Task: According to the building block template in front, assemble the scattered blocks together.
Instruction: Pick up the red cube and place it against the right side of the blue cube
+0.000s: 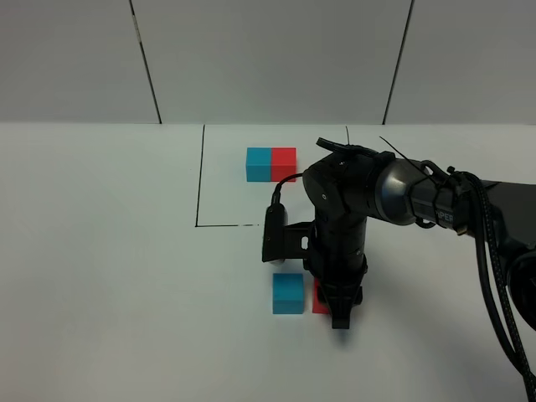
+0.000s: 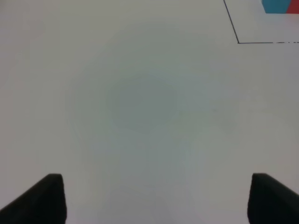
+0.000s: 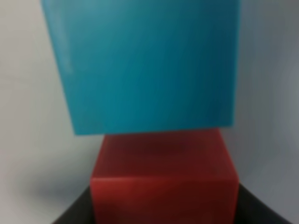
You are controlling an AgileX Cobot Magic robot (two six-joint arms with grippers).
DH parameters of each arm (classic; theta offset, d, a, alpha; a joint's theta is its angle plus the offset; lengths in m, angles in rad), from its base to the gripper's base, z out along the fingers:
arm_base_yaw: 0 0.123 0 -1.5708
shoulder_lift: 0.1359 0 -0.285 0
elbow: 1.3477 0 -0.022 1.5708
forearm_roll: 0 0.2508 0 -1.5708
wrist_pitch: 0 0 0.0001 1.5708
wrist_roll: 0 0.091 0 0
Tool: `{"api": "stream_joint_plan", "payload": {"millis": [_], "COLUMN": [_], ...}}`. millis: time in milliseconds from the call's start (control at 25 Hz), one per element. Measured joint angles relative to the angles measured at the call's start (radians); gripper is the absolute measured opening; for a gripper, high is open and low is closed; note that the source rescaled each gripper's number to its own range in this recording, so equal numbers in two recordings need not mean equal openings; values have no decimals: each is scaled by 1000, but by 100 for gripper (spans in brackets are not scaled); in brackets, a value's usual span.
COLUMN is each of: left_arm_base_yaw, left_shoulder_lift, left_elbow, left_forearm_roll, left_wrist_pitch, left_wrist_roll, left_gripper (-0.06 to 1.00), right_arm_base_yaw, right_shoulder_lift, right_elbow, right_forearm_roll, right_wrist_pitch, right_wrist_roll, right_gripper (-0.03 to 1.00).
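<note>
The building block template (image 1: 270,164), a cyan-and-red bar, lies inside the black-lined square at the back; its corner (image 2: 278,5) also shows in the left wrist view. The scattered cyan cube (image 1: 287,293) (image 3: 145,65) sits on the table in front of that square. Just to its right is the red cube (image 1: 318,299) (image 3: 161,175), with my right gripper (image 1: 332,305) (image 3: 163,210) shut on it from above. A narrow strip of table shows between the two cubes in the high view. My left gripper (image 2: 156,200) is open over bare table, holding nothing.
Black lines (image 1: 199,180) mark a square on the white table, and one corner (image 2: 238,42) shows in the left wrist view. The right arm (image 1: 402,193) reaches in from the right. A grey panelled wall (image 1: 268,59) stands behind the table.
</note>
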Motion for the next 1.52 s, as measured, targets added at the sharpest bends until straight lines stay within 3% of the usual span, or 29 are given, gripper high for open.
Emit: {"api": "stream_joint_plan", "payload": {"millis": [1520], "left_arm_base_yaw": [0], "left_shoulder_lift": [0], "left_elbow": [0], "left_forearm_roll": [0], "left_wrist_pitch": [0], "left_wrist_roll": [0], "left_gripper": [79], "right_arm_base_yaw": [9], "right_shoulder_lift": [5], "right_elbow": [-2], "right_forearm_roll": [48], "right_wrist_pitch": [-36], "right_wrist_roll": [-13], "right_gripper": [1]}}
